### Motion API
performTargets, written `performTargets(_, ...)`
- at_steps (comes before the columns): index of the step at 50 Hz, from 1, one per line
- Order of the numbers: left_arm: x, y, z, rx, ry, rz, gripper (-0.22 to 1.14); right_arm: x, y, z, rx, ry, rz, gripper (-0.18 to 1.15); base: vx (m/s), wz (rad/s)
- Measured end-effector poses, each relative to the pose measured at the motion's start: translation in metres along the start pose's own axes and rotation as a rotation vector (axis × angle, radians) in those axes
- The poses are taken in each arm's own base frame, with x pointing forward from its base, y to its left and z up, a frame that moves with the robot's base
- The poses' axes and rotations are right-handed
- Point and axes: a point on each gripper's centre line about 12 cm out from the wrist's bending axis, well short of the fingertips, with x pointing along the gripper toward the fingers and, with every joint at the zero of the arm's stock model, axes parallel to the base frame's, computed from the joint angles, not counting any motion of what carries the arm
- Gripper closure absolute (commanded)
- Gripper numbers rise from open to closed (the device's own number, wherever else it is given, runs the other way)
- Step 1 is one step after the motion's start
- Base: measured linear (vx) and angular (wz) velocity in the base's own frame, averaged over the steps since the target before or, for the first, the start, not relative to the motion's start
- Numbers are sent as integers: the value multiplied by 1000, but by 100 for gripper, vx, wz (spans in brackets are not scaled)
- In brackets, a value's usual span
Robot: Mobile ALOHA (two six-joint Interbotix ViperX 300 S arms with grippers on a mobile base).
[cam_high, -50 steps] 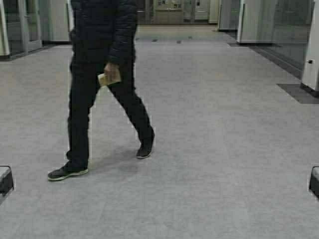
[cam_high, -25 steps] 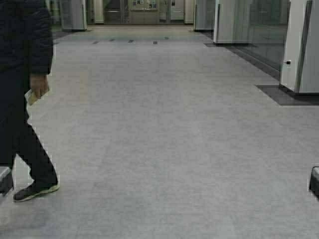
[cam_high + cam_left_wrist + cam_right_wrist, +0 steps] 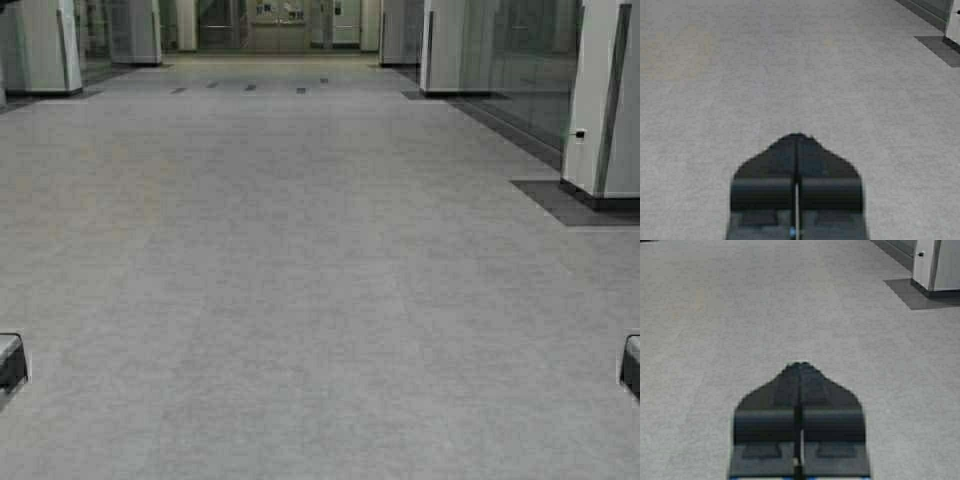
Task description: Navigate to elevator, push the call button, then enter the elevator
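One second has changed the whole outlook: the robot has turned as it drives, so the hall has slid sideways across the high view, and the person in dark clothes who was striding across its path is gone from sight. Half a second ago that person was at the left edge; now nothing stands between the base and the far end.

What lies ahead is a long run of grey floor (image 3: 300,280) with a white pillar (image 3: 600,100) on a dark mat (image 3: 570,205) to the right, glass walls beyond it, and another pillar (image 3: 45,50) far off on the left. At the far end a pale doorway-like front (image 3: 275,25) shows, too distant to say whether it is the elevator; no steel doors or call button can be made out anywhere, so the elevator is not yet in view with any certainty.

My reading is that the task is in its first leg, navigation, and the cleared lane lets the base drive on down the hall.

Both arms are parked low at the bottom corners. Left end effector (image 3: 796,137) is pressed together, holding nothing; right end effector (image 3: 800,366) likewise.
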Motion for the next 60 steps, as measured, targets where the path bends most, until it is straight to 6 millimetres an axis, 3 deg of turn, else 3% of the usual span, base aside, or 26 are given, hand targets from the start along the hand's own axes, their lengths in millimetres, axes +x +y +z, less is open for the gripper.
performTargets(16,0,0,1,-11,-5,1,89,0,0,2,-1,-4,2,92,55,12)
performTargets(37,2,0,-5,-22,18,0,89,0,1,4,3,-12,2,92,60,44)
performTargets(60,0,0,2,-37,-26,-1,89,0,1,4,-2,-12,3,92,65,32)
